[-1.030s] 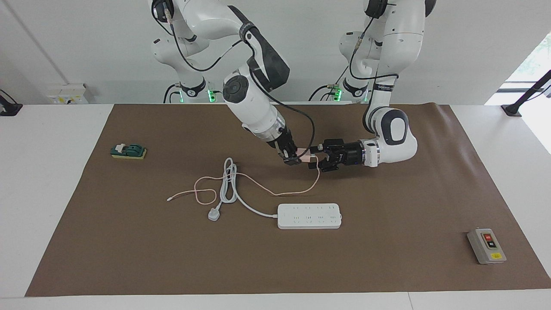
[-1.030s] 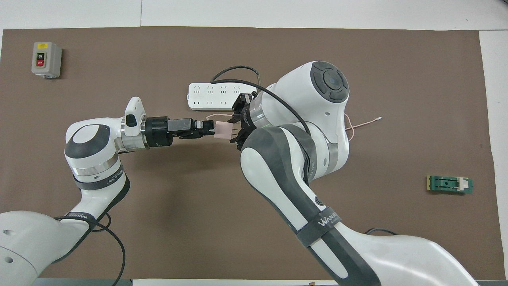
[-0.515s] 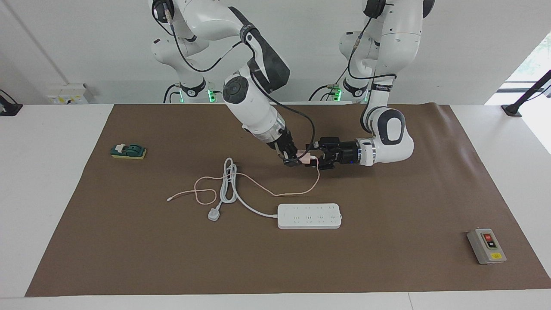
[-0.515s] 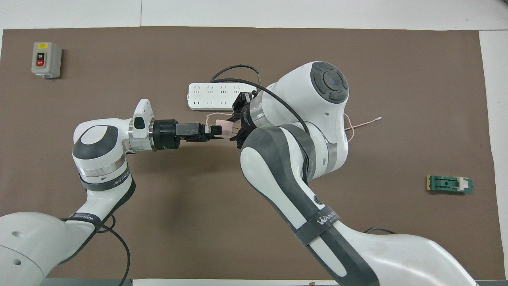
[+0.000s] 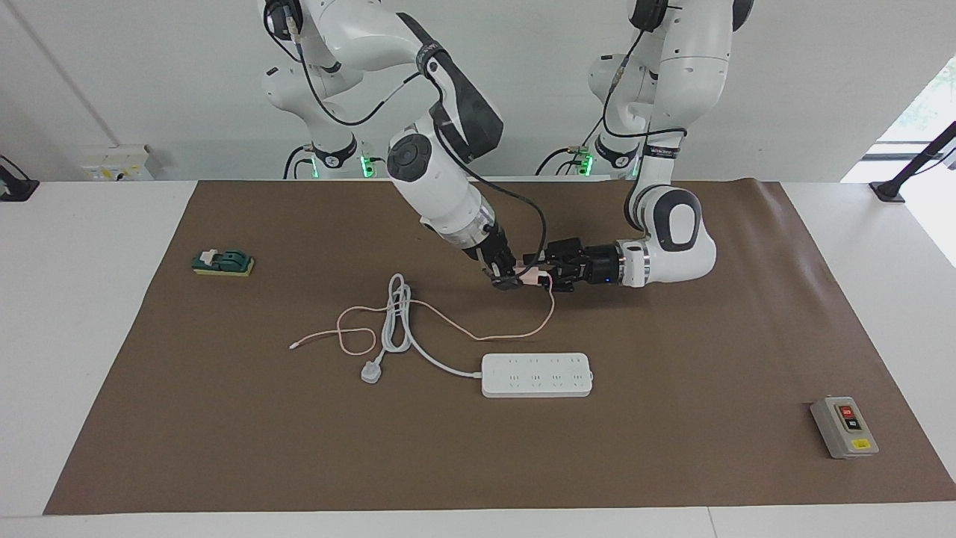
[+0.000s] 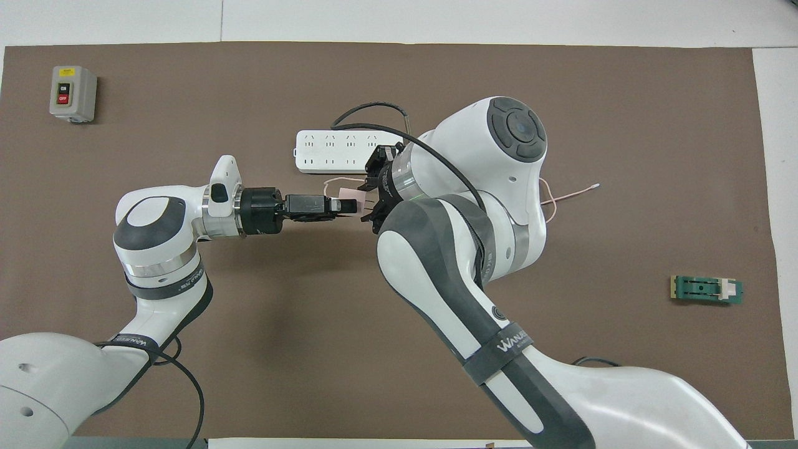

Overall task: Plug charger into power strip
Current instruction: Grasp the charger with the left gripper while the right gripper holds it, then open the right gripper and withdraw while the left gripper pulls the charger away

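R gripper holds pink charger in air for handover; L gripper closing on it, grip unclear; power strip on tabletop

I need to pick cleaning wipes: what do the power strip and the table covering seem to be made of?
The power strip: probably moulded plastic, white and smooth with rounded corners. The brown mat: seemingly paper or thin matte sheet, since its edge curls slightly; I can't tell which.
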Controlling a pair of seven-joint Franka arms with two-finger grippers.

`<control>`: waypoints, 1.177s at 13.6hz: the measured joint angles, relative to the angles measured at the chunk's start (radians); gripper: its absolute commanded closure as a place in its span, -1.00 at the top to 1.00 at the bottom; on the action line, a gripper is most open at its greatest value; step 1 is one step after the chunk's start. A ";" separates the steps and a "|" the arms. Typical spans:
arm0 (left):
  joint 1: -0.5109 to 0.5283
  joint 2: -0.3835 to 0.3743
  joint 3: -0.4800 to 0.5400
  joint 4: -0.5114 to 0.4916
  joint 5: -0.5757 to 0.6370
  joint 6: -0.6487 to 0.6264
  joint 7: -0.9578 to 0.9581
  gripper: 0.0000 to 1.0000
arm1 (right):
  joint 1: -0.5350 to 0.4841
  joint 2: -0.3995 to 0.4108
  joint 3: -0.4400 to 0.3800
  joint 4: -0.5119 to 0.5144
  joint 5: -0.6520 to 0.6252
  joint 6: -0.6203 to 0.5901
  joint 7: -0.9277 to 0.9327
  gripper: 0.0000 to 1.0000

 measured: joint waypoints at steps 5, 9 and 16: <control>0.000 0.000 0.003 0.001 0.000 -0.004 0.014 -1.00 | 0.001 0.001 0.000 0.000 0.000 0.003 0.000 -1.00; 0.000 0.001 0.011 0.002 0.000 -0.016 0.024 -1.00 | 0.003 0.001 0.002 0.002 0.001 0.012 0.000 -0.31; 0.051 0.001 0.023 0.054 0.088 -0.024 0.023 -1.00 | -0.004 0.004 -0.004 -0.004 0.002 0.015 0.001 1.00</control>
